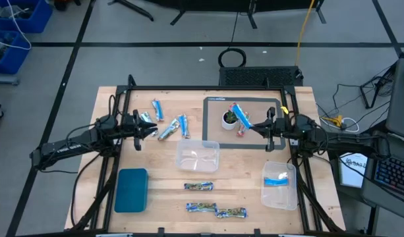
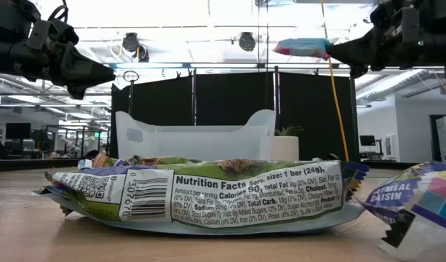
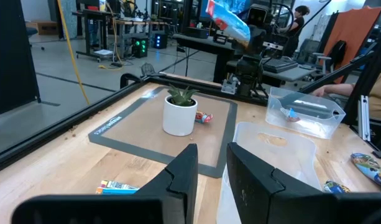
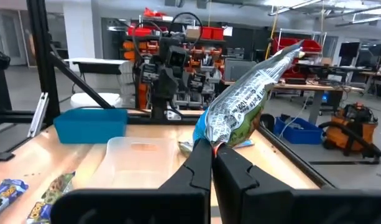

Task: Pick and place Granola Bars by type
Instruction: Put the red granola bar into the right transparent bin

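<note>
Patterned bar [image 2: 201, 193] fills low view's foreground. Right gripper [image 1: 259, 128], centre-right, clamped on blue bar [image 1: 241, 116] above plant pot [image 1: 229, 119]. Left gripper [image 1: 153, 132] centre-left, fingers slightly apart, holding nothing.

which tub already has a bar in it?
The clear tub at the table's right edge, below the right arm: a blue bar lies inside. The centre tub looks empty.

Surface: pale wooden table [image 1: 162, 174].
Mat: dark grey rectangular mat [image 1: 213, 108], far right area.
On mat: small white pot with green plant [image 1: 229, 118]; red-wrapped bar [image 1: 241, 132] beside it.
Containers: two clear plastic tubs [image 1: 198, 156] [image 1: 279, 184]; blue tray [image 1: 131, 189].
Bars: blue-wrapped bars [image 1: 157, 109] far left; patterned bars [image 1: 199, 186] near edge.
</note>
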